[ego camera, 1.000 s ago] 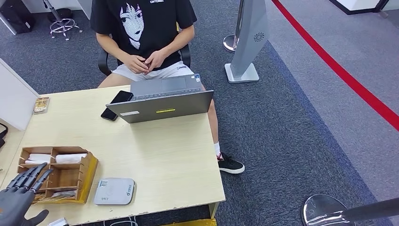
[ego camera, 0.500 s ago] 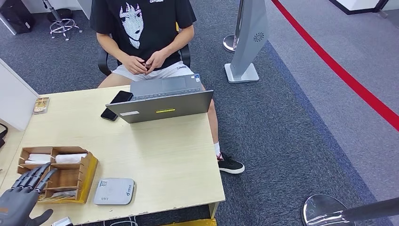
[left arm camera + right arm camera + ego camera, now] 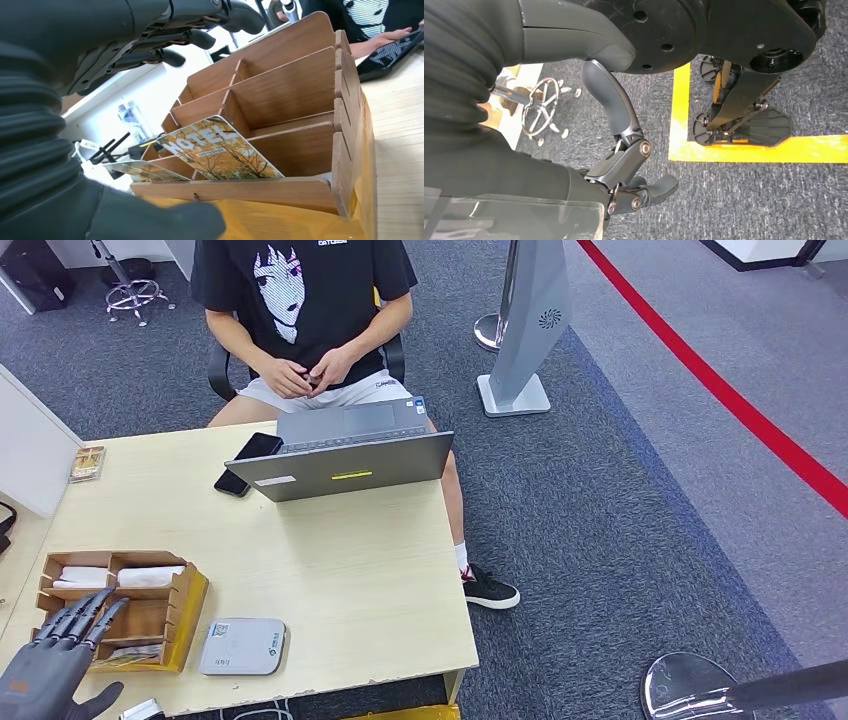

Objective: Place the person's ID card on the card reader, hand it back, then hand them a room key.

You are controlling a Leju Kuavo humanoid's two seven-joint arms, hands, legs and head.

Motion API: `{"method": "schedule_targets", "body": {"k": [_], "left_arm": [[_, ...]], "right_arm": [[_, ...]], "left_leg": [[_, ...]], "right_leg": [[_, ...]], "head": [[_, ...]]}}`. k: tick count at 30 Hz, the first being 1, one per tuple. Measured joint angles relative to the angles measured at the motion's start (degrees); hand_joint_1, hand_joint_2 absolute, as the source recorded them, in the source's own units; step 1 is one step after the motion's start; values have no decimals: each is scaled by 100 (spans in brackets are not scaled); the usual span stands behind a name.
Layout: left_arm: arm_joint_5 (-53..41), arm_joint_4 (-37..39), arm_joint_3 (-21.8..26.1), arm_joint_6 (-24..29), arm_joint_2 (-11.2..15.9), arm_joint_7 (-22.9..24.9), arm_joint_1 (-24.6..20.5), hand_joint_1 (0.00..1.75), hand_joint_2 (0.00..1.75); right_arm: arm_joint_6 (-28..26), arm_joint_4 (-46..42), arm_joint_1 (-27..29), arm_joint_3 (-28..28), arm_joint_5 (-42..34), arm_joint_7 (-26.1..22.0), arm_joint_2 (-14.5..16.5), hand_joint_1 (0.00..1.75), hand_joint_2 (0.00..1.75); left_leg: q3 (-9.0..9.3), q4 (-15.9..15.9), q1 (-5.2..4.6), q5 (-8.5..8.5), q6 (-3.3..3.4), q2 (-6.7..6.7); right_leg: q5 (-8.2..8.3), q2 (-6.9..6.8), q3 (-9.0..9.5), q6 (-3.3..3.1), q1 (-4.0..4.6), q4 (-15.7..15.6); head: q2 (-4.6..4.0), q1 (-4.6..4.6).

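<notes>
- One table (image 3: 340, 570), light wood.
- One wooden organizer (image 3: 150, 615) with several compartments.
- Two hotel key cards (image 3: 217, 150) leaning in organizer's front slots, seen from left wrist.
- One grey card reader (image 3: 243, 646) just beside organizer.
- One open laptop (image 3: 345, 455).
- One dark phone (image 3: 248, 462) beside laptop, partly covered by its lid.
- One seated person (image 3: 305, 310).
- Two robot hands: left hand (image 3: 45, 670) near organizer, right hand (image 3: 624, 170) above carpet.

The left robot hand (image 3: 50, 670) is dark grey with slim jointed black fingers (image 3: 88, 615). The right robot hand (image 3: 624, 165) has a ribbed grey cover and silver pivot screws.
</notes>
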Motion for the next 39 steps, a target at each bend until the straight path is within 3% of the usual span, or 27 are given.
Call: {"method": "schedule_targets", "body": {"k": [1, 20, 28, 34, 39], "left_arm": [[0, 0, 0, 0, -1, 0, -2, 175, 175], [136, -1, 0, 17, 7, 237, 57, 175, 175], [-80, -49, 49, 445, 33, 347, 224, 175, 175], [-219, -380, 601, 1095, 82, -46, 211, 175, 175], [-66, -682, 1362, 1035, 124, -470, -240, 175, 175]], "right_arm": [[0, 0, 0, 0, 0, -1, 0, 0, 175], [-186, -17, 10, -3, -99, -158, 0, 0, 175], [-391, -79, 26, -40, -127, -372, 0, 0, 175], [-464, -101, 33, -46, -101, -416, 0, 0, 175], [-496, -110, 16, -46, -92, -425, 0, 0, 175]], "left_leg": [[0, 0, 0, 0, 0, 0], [-1, 0, 0, 0, 0, 0], [0, 0, 0, 0, 0, 1], [0, 0, 1, 2, -2, -1], [1, 0, 3, 6, -6, -1]], "right_leg": [[0, 0, 0, 0, 0, 0], [0, 1, 0, 0, 0, 0], [0, 3, -1, 0, 0, 0], [0, 0, -1, 0, 1, 0], [3, -1, 1, -3, 2, 2]], "head": [[0, 0], [0, 0], [0, 0], [0, 1], [0, 1]]}}
